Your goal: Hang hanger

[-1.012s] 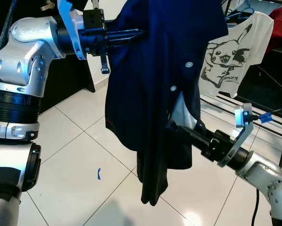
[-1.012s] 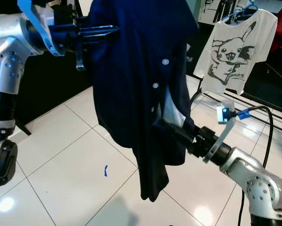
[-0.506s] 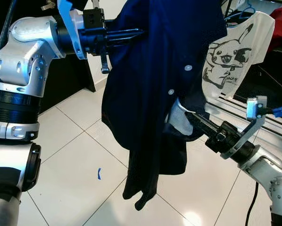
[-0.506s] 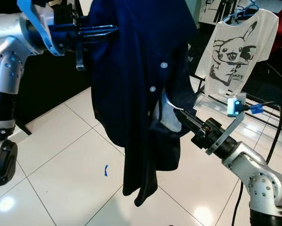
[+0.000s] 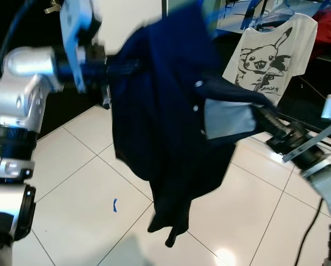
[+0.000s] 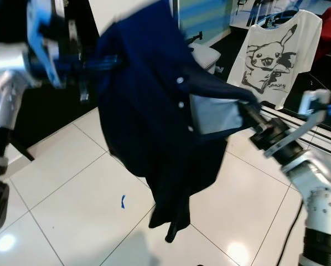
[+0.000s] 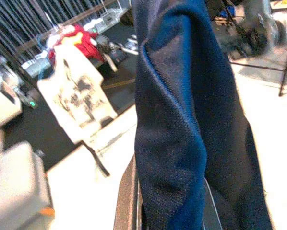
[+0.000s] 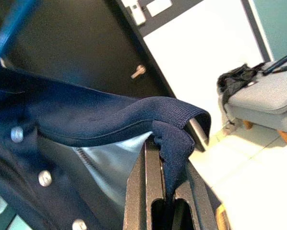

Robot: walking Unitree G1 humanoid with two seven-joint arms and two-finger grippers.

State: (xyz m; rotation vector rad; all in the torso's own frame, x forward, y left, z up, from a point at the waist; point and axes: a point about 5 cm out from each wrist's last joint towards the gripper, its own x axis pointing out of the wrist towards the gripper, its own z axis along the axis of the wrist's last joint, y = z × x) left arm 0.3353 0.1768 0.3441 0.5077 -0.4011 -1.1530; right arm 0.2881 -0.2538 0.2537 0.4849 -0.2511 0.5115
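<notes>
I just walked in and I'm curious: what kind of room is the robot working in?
Probably a room at home used for drying clothes: a printed white T-shirt hangs on a rack, a grey stool stands by the wall, and the tiled floor is glossy.

R end effector (image 6: 253, 116) has risen slightly beside the dark navy button-up shirt (image 5: 171, 144) and swung out to the robot's R, fingers clamped on the ribbed collar edge (image 8: 174, 139), pulling that part out sideways so the pale grey lining (image 5: 223, 117) now shows wide. Shirt's lower hem has swung and hangs further L. L end effector (image 5: 121, 66) w/ the shirt's top has shifted slightly L and lower; its view is motion-blurred. Background in the head view has barely shifted, so the head camera stayed practically still.
</notes>
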